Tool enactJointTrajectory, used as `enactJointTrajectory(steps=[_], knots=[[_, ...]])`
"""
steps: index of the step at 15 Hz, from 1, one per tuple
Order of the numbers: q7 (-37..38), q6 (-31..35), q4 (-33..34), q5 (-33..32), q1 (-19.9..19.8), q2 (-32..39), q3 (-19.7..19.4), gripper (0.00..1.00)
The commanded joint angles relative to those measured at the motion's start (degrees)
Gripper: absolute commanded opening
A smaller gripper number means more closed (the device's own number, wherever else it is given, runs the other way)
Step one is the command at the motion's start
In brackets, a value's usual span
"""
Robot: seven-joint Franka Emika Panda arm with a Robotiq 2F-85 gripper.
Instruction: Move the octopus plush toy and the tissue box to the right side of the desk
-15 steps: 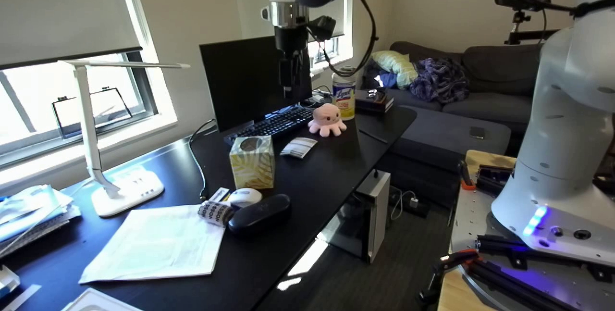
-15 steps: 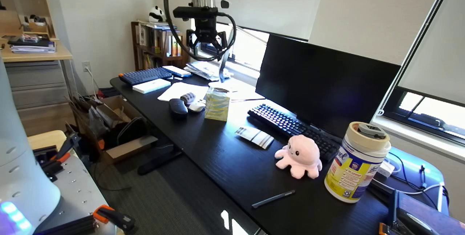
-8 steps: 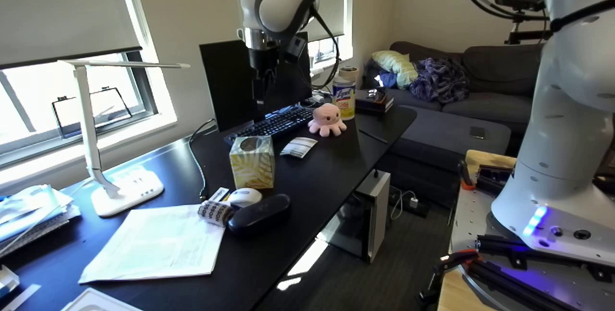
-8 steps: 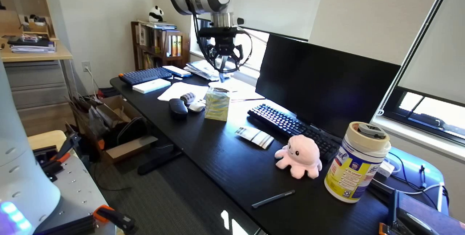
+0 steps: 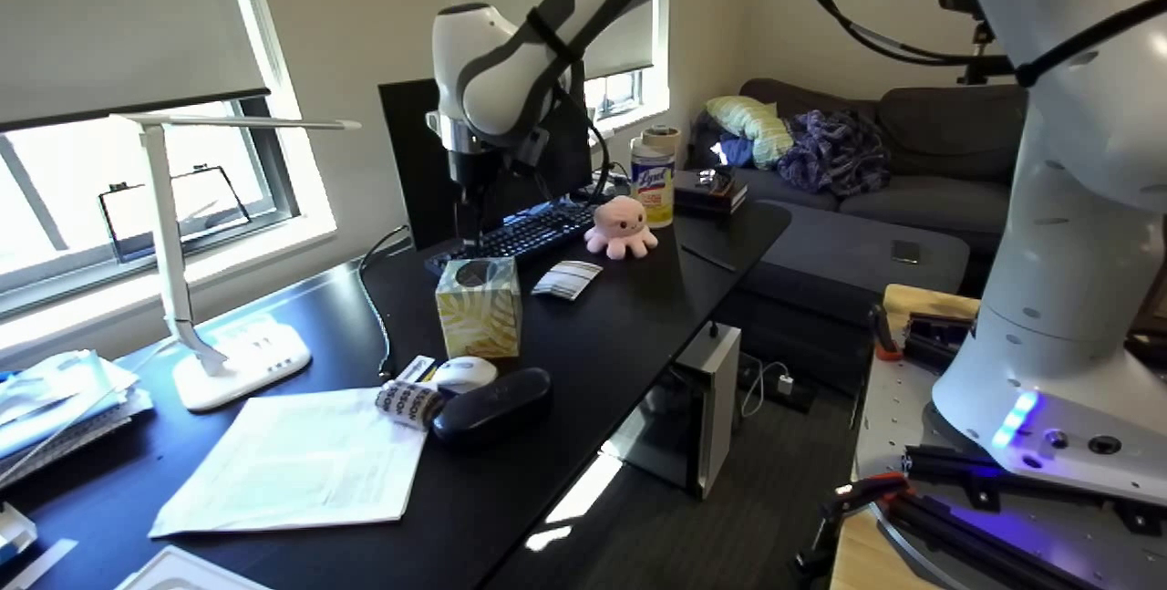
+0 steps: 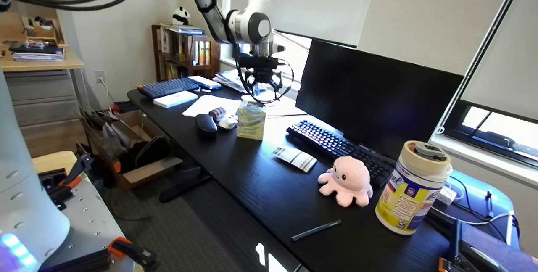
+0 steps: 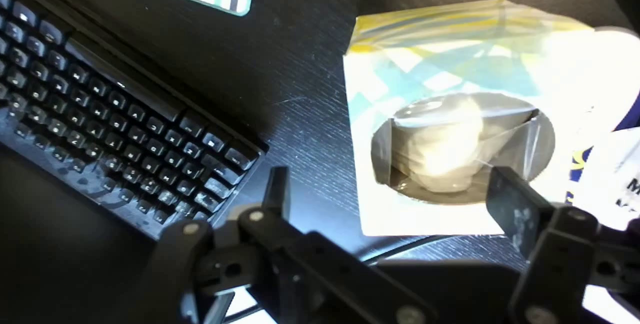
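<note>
Tool (image 7: pixel 392 194) spread wide, raised near tissue box (image 5: pixel 481 315), octopus plush (image 5: pixel 622 227) closer to the counter (image 5: pixel 597 344) edge nearest the couch (image 5: pixel 944 148)

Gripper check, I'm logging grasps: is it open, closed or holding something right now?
Gripper: open, jaws wide apart, holding nothing.

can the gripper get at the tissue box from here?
Likely yes: the open gripper hangs near the tissue box, nothing visibly between them, though it looks off-centre in the wrist view.
</note>
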Motion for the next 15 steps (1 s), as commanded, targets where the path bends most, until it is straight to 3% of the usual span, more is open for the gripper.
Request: enactJointTrajectory(steps=[1, 7, 9, 15], knots=[[-3.0, 2.3, 2.9, 0.3, -1.1, 4.7, 1.2, 1.0], [-5.2, 4.4, 4.2, 0.7, -2.6, 8.7, 1.6, 1.0], [-6.9, 5.2, 3.8, 0.7, -3.5, 8.9, 2.1, 0.73], [-10.1, 5.9, 1.8, 0.4, -4.7, 6.5, 3.1, 0.33]])
